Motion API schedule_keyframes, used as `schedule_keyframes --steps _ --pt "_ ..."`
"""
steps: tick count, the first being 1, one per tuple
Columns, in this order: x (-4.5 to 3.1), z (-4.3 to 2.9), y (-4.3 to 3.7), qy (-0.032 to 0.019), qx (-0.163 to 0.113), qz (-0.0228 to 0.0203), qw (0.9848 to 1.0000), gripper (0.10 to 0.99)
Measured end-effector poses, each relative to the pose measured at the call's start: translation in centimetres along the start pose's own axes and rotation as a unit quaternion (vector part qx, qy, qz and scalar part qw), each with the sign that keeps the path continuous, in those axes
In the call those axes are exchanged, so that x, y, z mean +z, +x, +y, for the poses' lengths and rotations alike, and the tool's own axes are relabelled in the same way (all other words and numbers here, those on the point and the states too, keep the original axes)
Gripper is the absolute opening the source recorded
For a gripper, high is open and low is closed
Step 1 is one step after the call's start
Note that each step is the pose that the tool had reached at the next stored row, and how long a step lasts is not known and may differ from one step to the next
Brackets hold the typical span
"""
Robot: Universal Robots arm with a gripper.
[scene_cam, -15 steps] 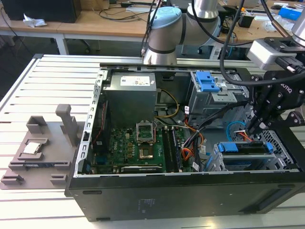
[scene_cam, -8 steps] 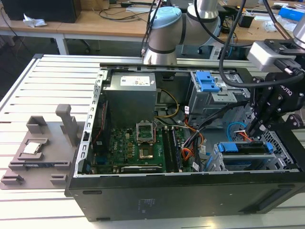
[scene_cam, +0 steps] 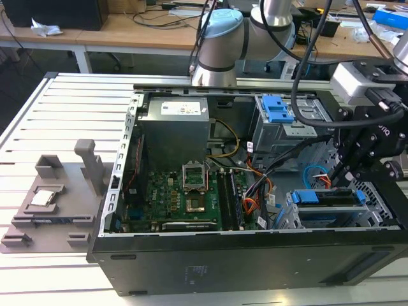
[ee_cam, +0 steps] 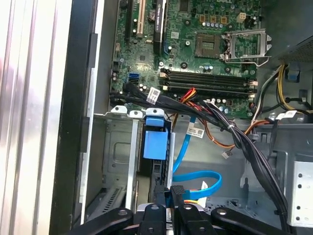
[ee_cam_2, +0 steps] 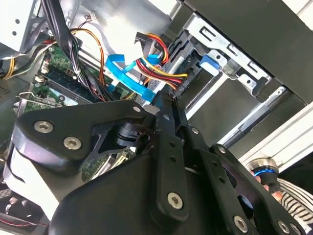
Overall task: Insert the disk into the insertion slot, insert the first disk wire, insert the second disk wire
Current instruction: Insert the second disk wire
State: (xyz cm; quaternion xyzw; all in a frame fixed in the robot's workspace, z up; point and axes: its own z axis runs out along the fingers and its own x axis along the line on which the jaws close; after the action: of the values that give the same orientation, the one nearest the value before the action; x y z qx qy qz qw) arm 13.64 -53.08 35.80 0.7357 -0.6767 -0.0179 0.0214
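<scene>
The disk (scene_cam: 331,199) lies inside the insertion slot (scene_cam: 290,220) at the case's front corner, on the exterior view's right. Its blue carrier (ee_cam: 155,143) shows at the bay's mouth. The first disk wire (ee_cam_2: 157,68), a bundle of red, yellow and black strands, ends in a dark plug at the disk's rear edge. The second disk wire (ee_cam: 198,177), a flat light blue cable, loops across the case floor, and its end runs to my fingertips (ee_cam_2: 164,102). My gripper (ee_cam: 175,192) is shut on that cable's plug end, right at the disk's rear edge, and appears as (scene_cam: 334,180) in the exterior view.
A taller cage with a blue latch plate (scene_cam: 278,109) stands behind the bay. Thick black cables (ee_cam: 234,139) and an orange-and-black bundle (scene_cam: 254,199) cross between the motherboard (scene_cam: 185,197) and the bay. A grey fixture (scene_cam: 57,197) sits on the table at the exterior view's left.
</scene>
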Motion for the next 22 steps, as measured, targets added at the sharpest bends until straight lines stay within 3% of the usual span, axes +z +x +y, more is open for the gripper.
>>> schedule_keyframes --steps 6,9,22 --pt "0.94 0.07 0.3 0.0002 0.007 -0.0034 1.0 0.165" --pt "1.19 0.05 0.3 0.0007 0.012 -0.0101 0.9999 0.165" --pt "2.12 0.04 0.81 0.0009 0.018 -0.0124 0.9998 0.165"
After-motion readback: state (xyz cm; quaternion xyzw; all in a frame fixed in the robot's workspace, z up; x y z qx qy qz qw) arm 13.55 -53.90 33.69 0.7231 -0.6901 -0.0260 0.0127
